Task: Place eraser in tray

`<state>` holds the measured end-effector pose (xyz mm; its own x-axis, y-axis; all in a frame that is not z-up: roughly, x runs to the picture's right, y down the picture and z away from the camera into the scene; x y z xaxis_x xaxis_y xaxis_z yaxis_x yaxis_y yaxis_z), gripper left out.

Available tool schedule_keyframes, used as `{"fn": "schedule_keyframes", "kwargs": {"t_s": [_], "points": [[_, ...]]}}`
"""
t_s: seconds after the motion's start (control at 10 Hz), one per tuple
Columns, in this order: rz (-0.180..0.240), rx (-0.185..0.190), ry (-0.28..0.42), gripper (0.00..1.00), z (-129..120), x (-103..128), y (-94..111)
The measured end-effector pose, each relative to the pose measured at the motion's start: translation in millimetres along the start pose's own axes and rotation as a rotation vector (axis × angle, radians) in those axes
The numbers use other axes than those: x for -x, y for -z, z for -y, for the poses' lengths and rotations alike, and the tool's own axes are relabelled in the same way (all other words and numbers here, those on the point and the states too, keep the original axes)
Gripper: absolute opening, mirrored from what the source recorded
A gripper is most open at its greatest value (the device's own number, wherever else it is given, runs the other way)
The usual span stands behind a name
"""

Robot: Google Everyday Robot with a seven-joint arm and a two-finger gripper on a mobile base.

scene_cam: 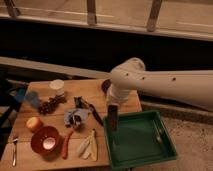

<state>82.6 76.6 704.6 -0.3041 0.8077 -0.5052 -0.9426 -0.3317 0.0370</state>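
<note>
My dark gripper (pixel 113 112) is shut and points down, and I can see no eraser in it. The gripper is over the left rim of the green tray (pixel 142 145), which stands at the right end of the wooden table (pixel 92 90). My white arm (pixel 160 82) reaches in from the right and bends down to the gripper. The tip of the gripper shows against the tray's left side, and I cannot tell whether it touches the tray.
Left of the tray lie a black-handled utensil (pixel 94 114), a crumpled bluish thing (pixel 75 118), pale peels (pixel 87 146) and a red stick (pixel 67 145). An orange-red bowl (pixel 46 140), an orange fruit (pixel 34 123), a white cup (pixel 57 87) and a fork (pixel 14 150) are further left.
</note>
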Motion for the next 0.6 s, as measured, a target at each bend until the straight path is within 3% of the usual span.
{"fn": "schedule_keyframes", "kwargs": {"t_s": [0.2,0.5,0.6], "points": [[-0.014,-0.033,-0.13,0.0,48,12,-8],[-0.068,-0.054,-0.282,0.02,94,18,-49],[-0.102,-0.051,-0.358,0.11,118,17,-71]]}}
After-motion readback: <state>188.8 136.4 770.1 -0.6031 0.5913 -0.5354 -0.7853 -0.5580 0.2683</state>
